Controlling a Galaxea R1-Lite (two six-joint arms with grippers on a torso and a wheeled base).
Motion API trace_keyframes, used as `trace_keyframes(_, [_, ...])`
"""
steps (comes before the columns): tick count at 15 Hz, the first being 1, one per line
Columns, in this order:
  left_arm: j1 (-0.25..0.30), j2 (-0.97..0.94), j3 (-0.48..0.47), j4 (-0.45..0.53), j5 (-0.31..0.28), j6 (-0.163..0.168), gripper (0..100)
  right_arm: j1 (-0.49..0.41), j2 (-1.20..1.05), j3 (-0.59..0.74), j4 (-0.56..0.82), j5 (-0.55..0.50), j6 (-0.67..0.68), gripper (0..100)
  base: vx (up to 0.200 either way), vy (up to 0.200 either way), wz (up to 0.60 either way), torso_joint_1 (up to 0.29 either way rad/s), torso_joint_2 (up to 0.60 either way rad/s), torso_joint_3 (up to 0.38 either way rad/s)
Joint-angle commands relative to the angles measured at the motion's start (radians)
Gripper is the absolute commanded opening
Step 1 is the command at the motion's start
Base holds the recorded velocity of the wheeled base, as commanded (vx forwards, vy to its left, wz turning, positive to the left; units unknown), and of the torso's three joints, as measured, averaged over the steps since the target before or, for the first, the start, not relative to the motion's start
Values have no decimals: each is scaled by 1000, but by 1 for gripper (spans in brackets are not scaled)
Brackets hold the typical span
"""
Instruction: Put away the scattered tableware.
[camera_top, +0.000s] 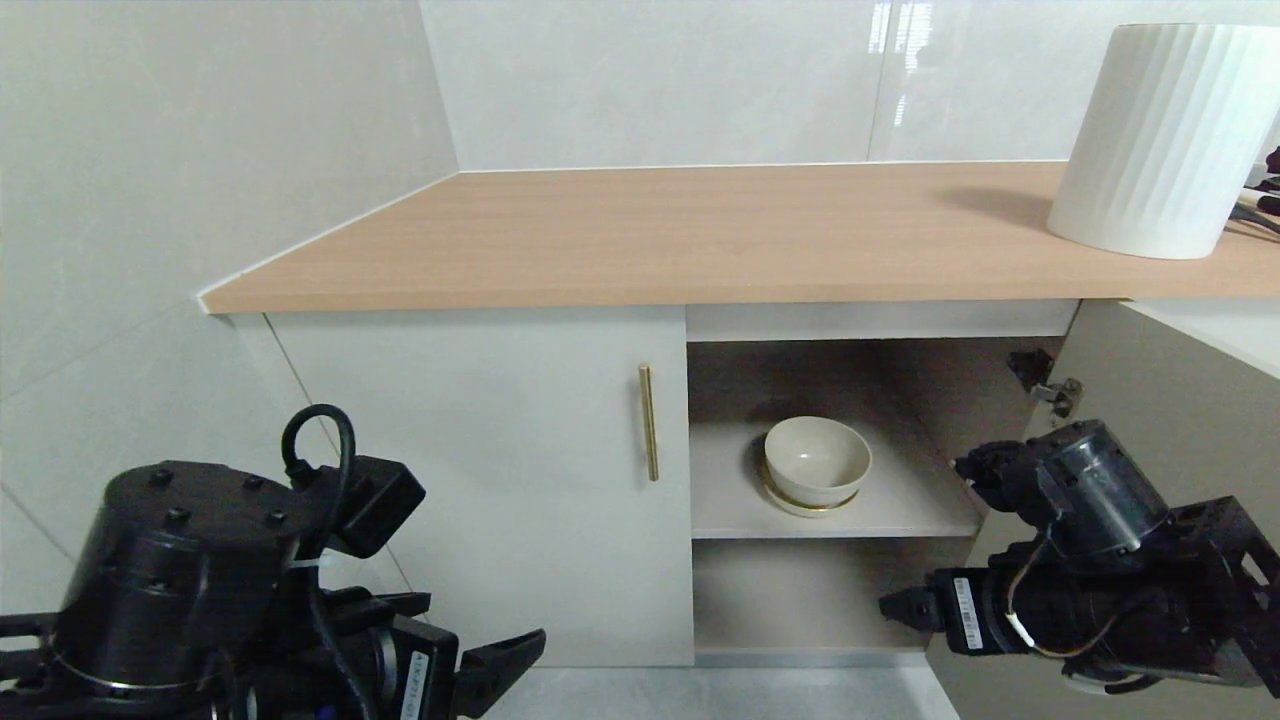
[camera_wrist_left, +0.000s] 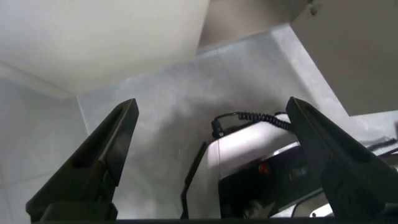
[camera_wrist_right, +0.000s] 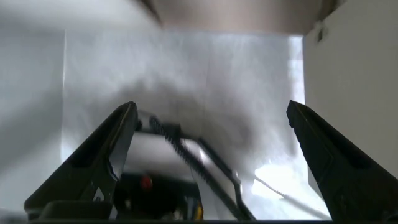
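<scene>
Lower left, the black left gripper (camera_top: 478, 640) hangs empty, fingers (camera_wrist_left: 112, 155) spread wide. Centre frame, the beige ceramic bowl (camera_top: 817, 462) sits on a gold-rimmed plate (camera_top: 806, 505) on the open white cabinet's (camera_top: 480, 450) upper shelf (camera_top: 920, 500). Lower right, the black right gripper (camera_top: 900, 607), fingers (camera_wrist_right: 106, 158) apart too.

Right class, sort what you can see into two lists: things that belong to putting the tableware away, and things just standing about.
Belongs to the job:
- bowl, sitting on a plate
- cabinet shelf under them
- open cabinet door
- left gripper and right gripper, both open

Just standing about:
- white ribbed container
- countertop
- closed door's gold handle
</scene>
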Motion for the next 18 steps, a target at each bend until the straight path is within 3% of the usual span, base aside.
trace_keyframes(1, [8, -10, 15, -1, 3, 0, 100, 23, -15, 29, -2, -3, -1, 100, -200, 0, 0, 2, 2, 2])
trace_keyframes(18, [6, -9, 21, -2, 3, 1, 100, 55, -40, 29, -2, -12, 2, 100, -200, 0, 0, 1, 2, 5])
